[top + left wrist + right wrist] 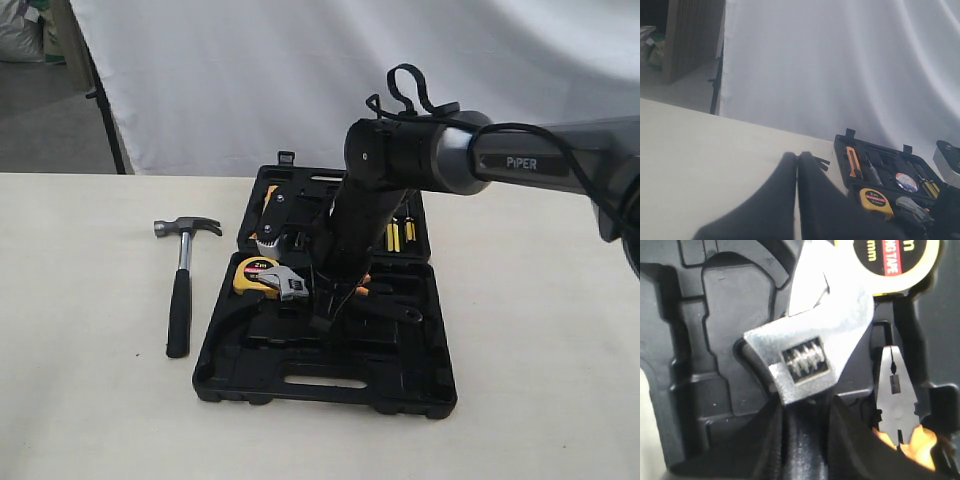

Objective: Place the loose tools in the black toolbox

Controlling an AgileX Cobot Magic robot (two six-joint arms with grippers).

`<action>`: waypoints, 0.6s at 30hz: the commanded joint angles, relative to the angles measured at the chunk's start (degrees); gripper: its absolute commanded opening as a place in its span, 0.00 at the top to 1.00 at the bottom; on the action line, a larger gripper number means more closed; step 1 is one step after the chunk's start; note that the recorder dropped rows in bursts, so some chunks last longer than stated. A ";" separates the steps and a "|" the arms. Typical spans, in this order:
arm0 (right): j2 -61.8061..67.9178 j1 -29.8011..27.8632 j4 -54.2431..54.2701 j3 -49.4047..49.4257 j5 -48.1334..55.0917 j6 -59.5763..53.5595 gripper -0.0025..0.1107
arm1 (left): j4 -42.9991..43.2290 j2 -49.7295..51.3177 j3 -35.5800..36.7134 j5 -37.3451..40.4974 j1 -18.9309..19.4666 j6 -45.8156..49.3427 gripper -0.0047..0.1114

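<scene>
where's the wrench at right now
The wrench is held by the right gripper over the open black toolbox, left of centre in the exterior view, with its head right beside the yellow tape measure.

Support surface: a cream-coloured table. Resting directly on it:
- the black toolbox, opened flat near the centre;
- the claw hammer, lying flat to the left of the case, head towards the far edge. Its handle end lies close to the case, apparently without contact.
</scene>
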 commanded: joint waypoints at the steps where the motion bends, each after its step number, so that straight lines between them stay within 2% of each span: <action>1: -0.36 -0.31 0.45 -0.41 -0.62 0.40 0.98 | -0.27 -0.18 -0.15 -0.51 -0.37 -0.27 0.95; 18: 1.12 -0.31 -3.67 -0.41 -0.27 0.40 0.98 | -0.27 -0.18 -0.15 -0.51 -0.37 -0.27 0.95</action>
